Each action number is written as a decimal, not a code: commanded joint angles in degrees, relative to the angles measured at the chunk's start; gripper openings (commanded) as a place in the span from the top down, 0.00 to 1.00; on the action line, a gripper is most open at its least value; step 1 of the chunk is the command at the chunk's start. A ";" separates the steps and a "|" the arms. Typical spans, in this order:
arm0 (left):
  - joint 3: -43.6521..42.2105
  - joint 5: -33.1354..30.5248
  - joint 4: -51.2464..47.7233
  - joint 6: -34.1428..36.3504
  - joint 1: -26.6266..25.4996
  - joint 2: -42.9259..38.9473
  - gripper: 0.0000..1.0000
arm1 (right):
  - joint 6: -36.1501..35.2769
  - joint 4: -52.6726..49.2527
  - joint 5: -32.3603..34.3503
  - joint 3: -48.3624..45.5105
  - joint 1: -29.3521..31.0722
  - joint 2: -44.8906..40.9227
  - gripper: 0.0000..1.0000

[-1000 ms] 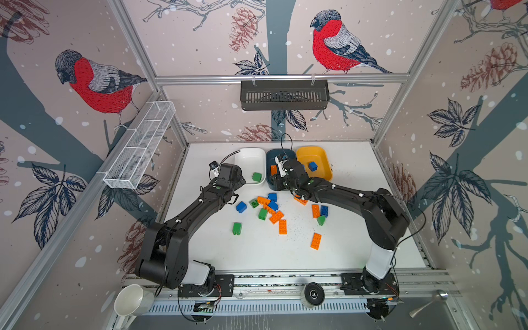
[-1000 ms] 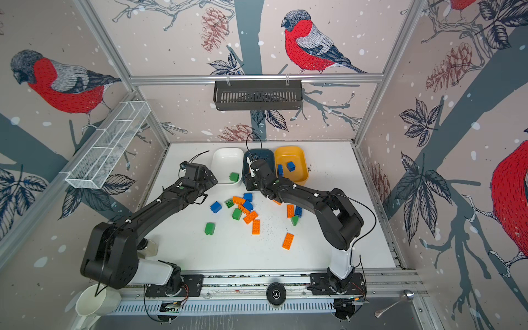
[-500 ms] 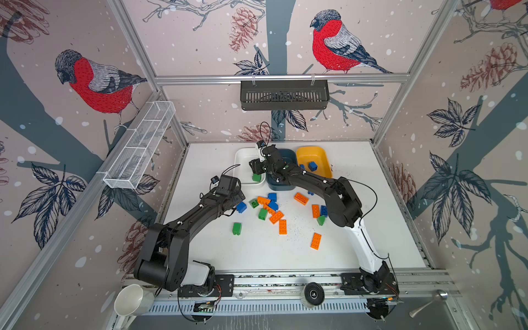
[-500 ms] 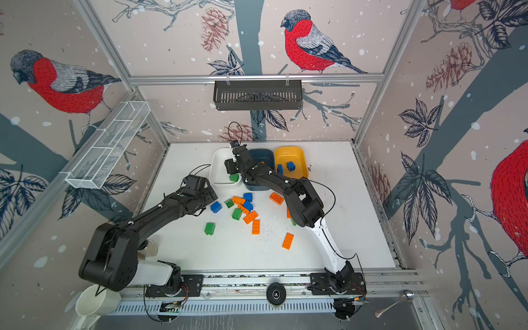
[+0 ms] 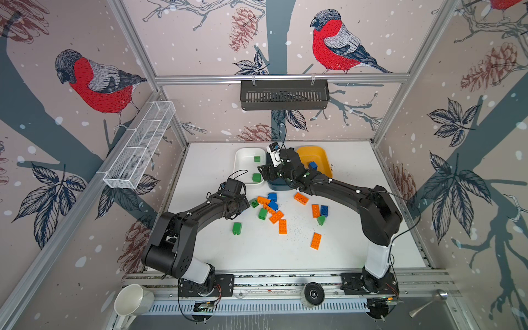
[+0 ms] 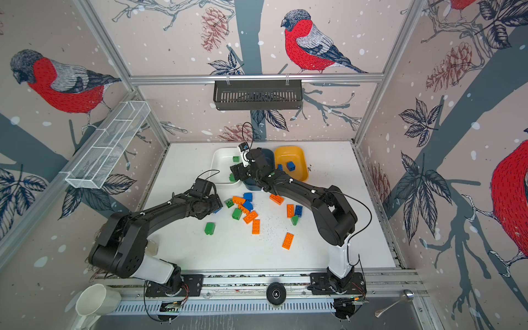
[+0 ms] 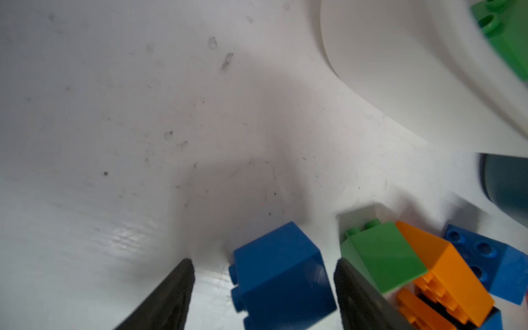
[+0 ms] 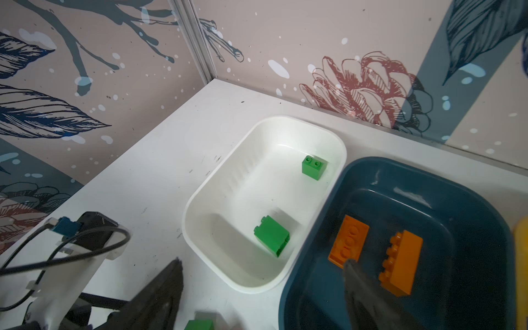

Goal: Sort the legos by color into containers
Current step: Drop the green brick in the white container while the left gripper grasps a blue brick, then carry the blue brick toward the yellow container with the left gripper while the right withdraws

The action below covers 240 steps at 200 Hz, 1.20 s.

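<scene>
— While both arms crowd the middle of the tabletop (image 5: 357, 228), doesn't that look tight? In both top views the right gripper (image 5: 264, 175) hangs over the seam between the white tub (image 5: 239, 160) and the teal tub (image 5: 278, 186) at the far edge. The left gripper (image 6: 215, 208) is down at the loose legos (image 6: 245, 213) mid-table.

— Tight, yes. Blue seems to go in the yellow tub (image 5: 324, 155), beyond that right arm. Reaching there, I'd fear the arms knocking together.

— Left wrist view: fingers (image 7: 168, 297) parted, straddling a blue brick (image 7: 281, 274) lying on its side, not gripping it yet.

— See the green brick (image 7: 383, 257) hard by one finger? Closing could shove it, and the orange brick (image 7: 445, 271) beside it. Studs face the other finger, so the blue one may twist.

— Right wrist view: fingers (image 8: 163, 297) spread wide, nothing between them. Two green bricks (image 8: 271, 235) sit in the white tub, two orange bricks (image 8: 400, 263) in the teal.

— I can't judge its height over those rims. If it's low, pulling back sideways could hook a tub and drag it.
</scene>
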 commanded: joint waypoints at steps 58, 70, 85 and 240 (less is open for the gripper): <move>2.50 -3.97 -0.40 -0.40 -2.38 4.71 0.39 | 3.35 5.81 11.96 -15.71 -0.11 -14.64 0.01; 2.73 -4.29 -0.44 -0.29 -2.59 5.37 0.40 | 4.17 6.37 14.16 -18.35 -0.08 -17.00 0.01; 2.83 -4.86 -0.44 -0.27 -2.69 6.18 0.42 | 5.22 7.50 17.09 -21.94 -0.16 -20.25 0.01; 10.24 -4.79 3.22 1.99 -8.02 -1.19 0.70 | 21.01 10.68 17.65 -40.99 -12.14 -38.88 0.00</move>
